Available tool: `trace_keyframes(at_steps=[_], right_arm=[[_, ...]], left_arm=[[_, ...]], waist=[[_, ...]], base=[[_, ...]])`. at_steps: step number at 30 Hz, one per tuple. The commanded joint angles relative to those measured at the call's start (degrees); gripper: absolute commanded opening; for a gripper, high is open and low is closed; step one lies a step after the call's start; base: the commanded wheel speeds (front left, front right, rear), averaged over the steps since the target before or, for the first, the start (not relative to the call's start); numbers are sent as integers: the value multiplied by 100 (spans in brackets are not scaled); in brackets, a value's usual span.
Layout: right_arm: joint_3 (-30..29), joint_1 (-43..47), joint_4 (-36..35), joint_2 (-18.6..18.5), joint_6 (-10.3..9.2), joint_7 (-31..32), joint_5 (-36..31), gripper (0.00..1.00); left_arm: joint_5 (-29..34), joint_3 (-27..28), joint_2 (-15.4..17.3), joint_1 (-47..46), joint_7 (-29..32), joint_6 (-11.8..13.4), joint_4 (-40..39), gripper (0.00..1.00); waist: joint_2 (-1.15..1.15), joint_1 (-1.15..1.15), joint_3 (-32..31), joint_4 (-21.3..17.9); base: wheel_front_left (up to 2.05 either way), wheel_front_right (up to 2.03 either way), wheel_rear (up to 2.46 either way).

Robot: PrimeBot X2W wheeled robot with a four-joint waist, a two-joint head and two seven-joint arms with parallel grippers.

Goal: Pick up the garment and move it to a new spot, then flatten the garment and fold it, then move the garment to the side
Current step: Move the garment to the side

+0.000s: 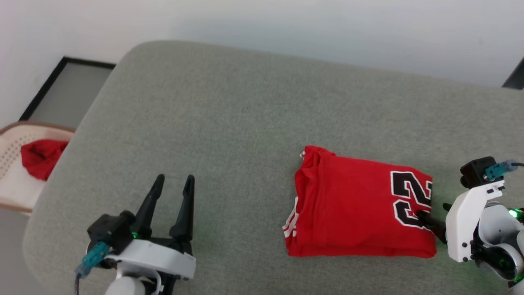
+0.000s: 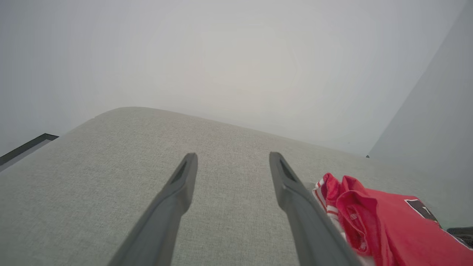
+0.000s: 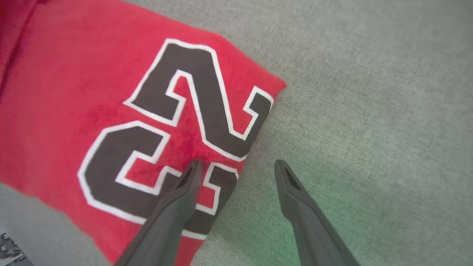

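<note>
Though rounded — grey surface (image 1: pixel 229 114), folded garment (image 1: pixel 352 209), white wall (image 1: pixel 286 20).

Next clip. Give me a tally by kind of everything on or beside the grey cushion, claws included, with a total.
Red cloth items: 2 (folded red jersey with the black number 23; small plain red cloth bundle)
Baskets: 1 (pale woven basket)
Robot claws: 2 (left claw; right claw), both open
Total: 5
</note>
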Motion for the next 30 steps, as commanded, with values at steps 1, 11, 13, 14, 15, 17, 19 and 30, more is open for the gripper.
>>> trace_keyframes(at_steps=[1,11,13,14,15,17,19,30], right_arm=[[-24,-65,-8,32,-9,198,-36,100],[-184,-128,303,363,-9,963,-58,100],[-159,-155,385,400,-9,1092,-77,100],[-160,-168,420,428,-9,1146,-30,100],[-152,-192,459,448,-9,1207,1,100],[-92,-209,510,452,-9,1307,59,12],[-86,-241,542,435,-9,1366,122,0],[-406,-531,639,147,-12,1345,402,0]], left_arm=[[1,-24,-36,-124,-14,-16,14,100],[-38,-78,-136,-322,-15,-16,52,100],[-50,-96,-158,-378,-14,-16,57,100],[-58,-106,-161,-400,-14,-16,62,100],[-64,-107,-163,-411,-14,-16,70,100],[-68,-117,-171,-426,-14,-16,86,100],[-93,-121,-176,-447,-15,-16,105,100],[-174,-85,-89,-391,-14,-16,144,100]], waist=[[0,0,365,221],[0,0,667,295],[0,0,709,308],[0,0,722,315],[0,0,732,317],[0,0,740,321],[0,0,728,320],[0,0,552,204]], base=[[0,0,0],[0,0,0],[0,0,0],[0,0,0],[0,0,0],[0,0,0],[0,0,0],[0,0,0]])
